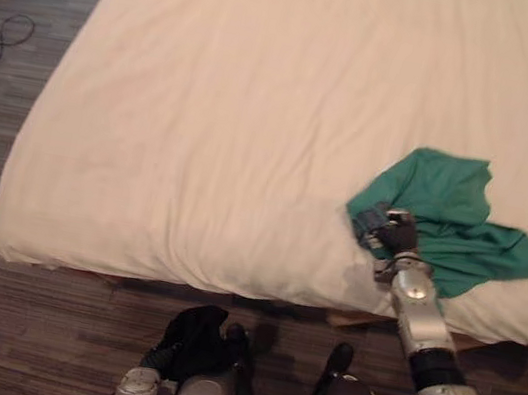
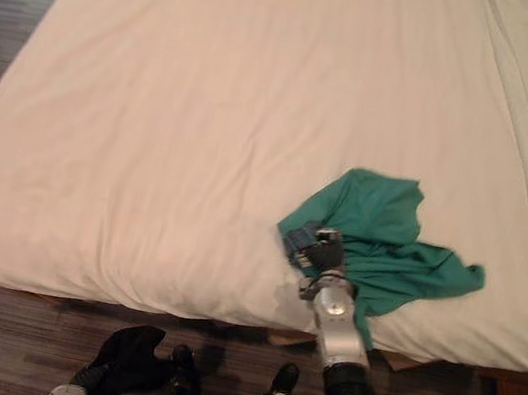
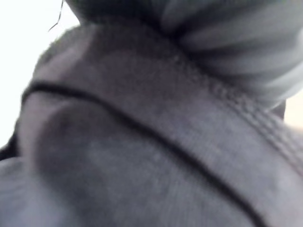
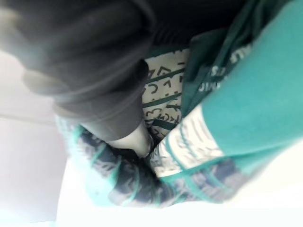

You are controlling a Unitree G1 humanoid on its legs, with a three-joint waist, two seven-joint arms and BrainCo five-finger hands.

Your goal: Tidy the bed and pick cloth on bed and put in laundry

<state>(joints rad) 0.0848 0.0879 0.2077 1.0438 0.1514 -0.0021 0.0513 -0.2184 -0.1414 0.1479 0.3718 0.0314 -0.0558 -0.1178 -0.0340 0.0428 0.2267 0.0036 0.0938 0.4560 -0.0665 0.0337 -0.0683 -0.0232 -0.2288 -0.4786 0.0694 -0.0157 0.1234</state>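
Right hand (image 1: 398, 232) fingers (image 4: 133, 141) clenched into the patterned hem of the green cloth (image 1: 449, 213), which spreads just beyond them on the bed (image 1: 259, 106) by its near edge; left hand (image 1: 191, 343) hangs low, its fingers closed.

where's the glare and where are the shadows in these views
Left eye view: dark shadow on the floor under the bed's near edge. Left wrist view: white glare at one corner. Right wrist view: the sheet beside the green cloth glares white.
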